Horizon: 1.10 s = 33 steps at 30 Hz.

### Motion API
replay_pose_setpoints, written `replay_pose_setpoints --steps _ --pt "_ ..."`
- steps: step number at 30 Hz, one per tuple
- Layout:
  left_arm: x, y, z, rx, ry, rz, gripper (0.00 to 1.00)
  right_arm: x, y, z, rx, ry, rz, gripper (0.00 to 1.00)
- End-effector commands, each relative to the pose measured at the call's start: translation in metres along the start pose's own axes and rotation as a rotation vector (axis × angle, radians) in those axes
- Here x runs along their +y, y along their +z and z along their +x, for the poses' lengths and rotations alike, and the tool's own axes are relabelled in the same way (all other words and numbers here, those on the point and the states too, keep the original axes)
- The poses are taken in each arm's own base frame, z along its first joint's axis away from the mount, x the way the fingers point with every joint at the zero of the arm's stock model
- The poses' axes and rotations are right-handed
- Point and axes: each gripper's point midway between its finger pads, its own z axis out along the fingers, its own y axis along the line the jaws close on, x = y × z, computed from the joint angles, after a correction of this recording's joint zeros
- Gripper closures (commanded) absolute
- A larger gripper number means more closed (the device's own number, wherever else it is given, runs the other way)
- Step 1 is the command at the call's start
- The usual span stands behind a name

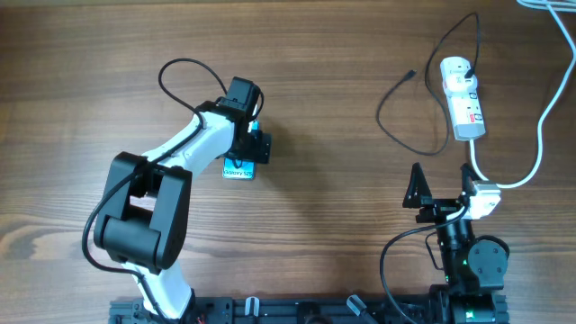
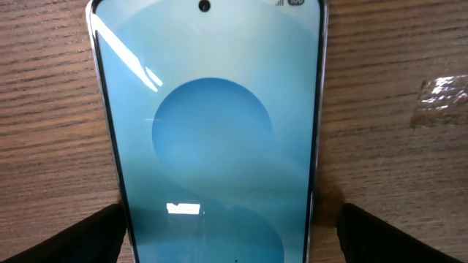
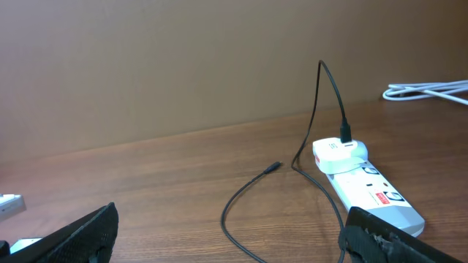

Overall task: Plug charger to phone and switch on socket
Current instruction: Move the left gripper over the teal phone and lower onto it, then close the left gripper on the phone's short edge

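The phone [image 1: 238, 168] lies flat on the table, teal-blue screen up, partly under my left gripper [image 1: 256, 148]. In the left wrist view the phone [image 2: 212, 131] fills the frame, and my left gripper [image 2: 230, 223] is open with one finger on each side of its lower edges. The white socket [image 1: 462, 97] lies at the far right with a black plug in it. The charger cable [image 1: 387, 126] loops left of it, and its tip [image 1: 411, 75] lies free on the table. My right gripper [image 1: 448, 187] is open and empty, near the socket [image 3: 369, 190] and the cable tip [image 3: 274, 167].
A thick white cord [image 1: 540, 135] runs from the socket around the right side and shows in the right wrist view [image 3: 431, 90]. A small clear scrap [image 2: 442, 98] lies on the wood to the right of the phone.
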Motion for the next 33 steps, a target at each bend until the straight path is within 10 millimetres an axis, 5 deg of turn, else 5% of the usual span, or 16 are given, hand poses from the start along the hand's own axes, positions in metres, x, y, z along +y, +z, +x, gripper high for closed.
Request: replay_pose_setpoints --steps 1,9,20,24,33 --pt "-0.007 0.024 0.033 0.119 0.001 0.060 0.15 0.001 -0.001 -0.003 -0.012 -0.017 -0.008 0.00" --pt "-0.007 0.024 0.035 0.125 0.001 0.059 0.30 0.001 -0.001 -0.003 -0.013 -0.017 -0.008 0.00" --pt "-0.003 0.034 0.054 0.154 0.004 0.043 0.12 0.001 -0.001 -0.003 -0.012 -0.017 -0.007 0.00" --pt "-0.001 0.036 0.060 0.169 0.004 0.040 0.30 0.001 -0.001 -0.003 -0.012 -0.017 -0.007 0.00" --pt "-0.003 0.019 0.048 0.161 0.004 0.041 0.39 0.001 -0.001 -0.003 -0.013 -0.017 -0.008 0.00"
